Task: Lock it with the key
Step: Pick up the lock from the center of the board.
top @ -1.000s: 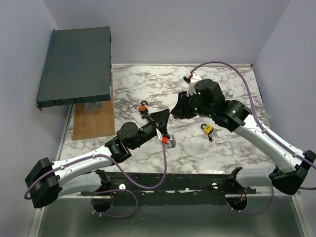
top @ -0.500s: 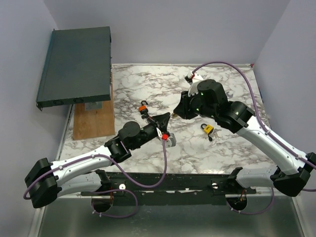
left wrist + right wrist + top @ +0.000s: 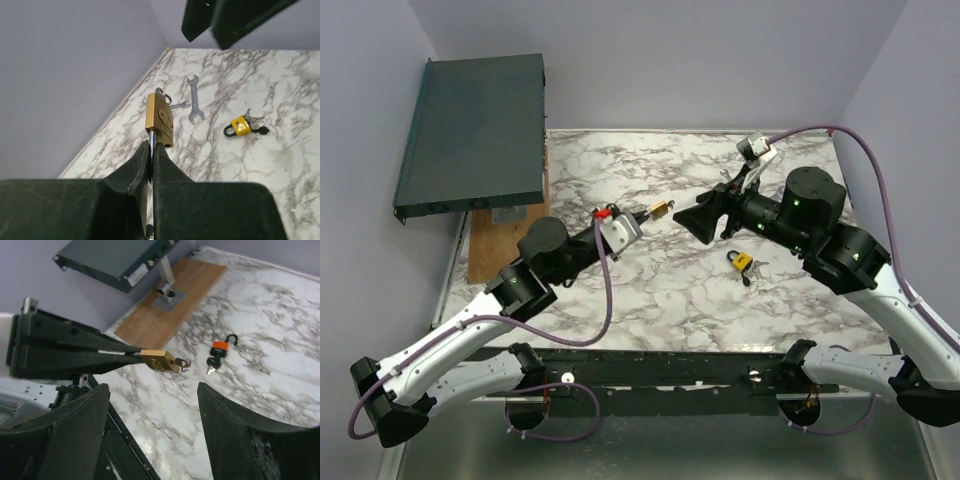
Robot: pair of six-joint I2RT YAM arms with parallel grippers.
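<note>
While aloft over veined marble (image 3: 280,165), boxy brass padlock (image 3: 160,119) on key in left tool (image 3: 151,148)

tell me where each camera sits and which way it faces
Top external: above and behind the bases, looking down at the marble table; both arms show.
Left wrist: behind the left gripper, looking along its shut fingers at the brass padlock on the key they clamp.
Right wrist: behind the open right gripper, looking between its fingers toward the left gripper.
All three views share the brass padlock.
</note>
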